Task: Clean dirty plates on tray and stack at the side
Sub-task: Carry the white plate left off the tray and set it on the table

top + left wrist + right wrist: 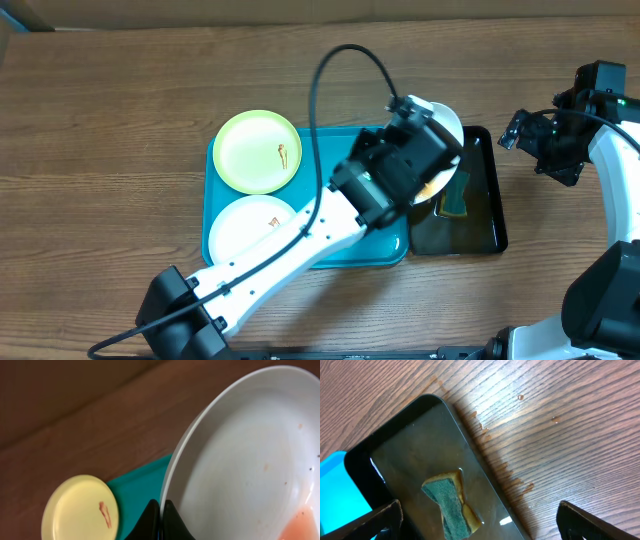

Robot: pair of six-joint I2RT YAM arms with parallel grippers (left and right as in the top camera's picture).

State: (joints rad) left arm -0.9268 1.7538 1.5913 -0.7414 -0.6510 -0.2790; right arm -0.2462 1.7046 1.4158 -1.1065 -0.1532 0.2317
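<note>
My left gripper [425, 150] is shut on the rim of a white plate [445, 120] and holds it tilted above the black tray's left end. In the left wrist view its fingers [150, 522] pinch that plate [250, 460], which shows orange smears near its lower right. Two plates lie on the turquoise tray [315, 150]: a yellow-green plate [258, 150] with an orange-brown smear, also seen as the yellow plate [80, 507], and a white plate [250, 228] with a small smear. My right gripper [514, 132] stands open to the right of the black tray, nothing between its fingers.
A narrow black tray [485, 215] holding brownish water and a green-and-yellow sponge [451, 505] stands right of the turquoise tray. Brown drops and splashes mark the wood along its edge [492, 455]. The left arm's black cable [330, 70] loops over the table's back.
</note>
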